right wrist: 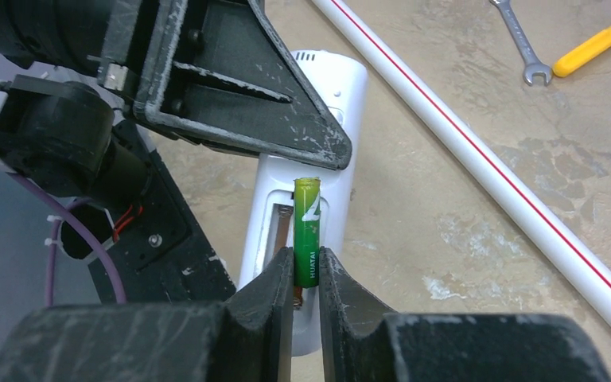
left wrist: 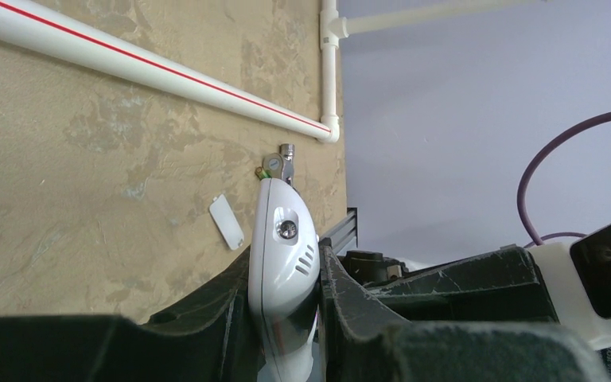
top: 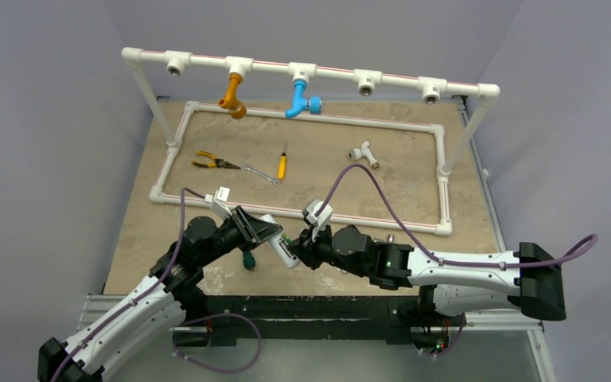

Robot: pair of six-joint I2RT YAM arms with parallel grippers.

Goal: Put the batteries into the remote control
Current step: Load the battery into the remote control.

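My left gripper is shut on the white remote control and holds it above the table's near edge. In the left wrist view the remote sits edge-on between the fingers of the left gripper. My right gripper is shut on a green battery. It holds the battery lengthwise over the open recess in the remote's plain back. In the top view the right gripper sits right at the remote's lower end. A small object with a green edge lies beyond the remote; I cannot tell what it is.
The small white cover plate lies on the table. A dark-green-handled screwdriver stands by the left arm. A white pipe frame encloses pliers, a wrench, a yellow screwdriver and a tee fitting.
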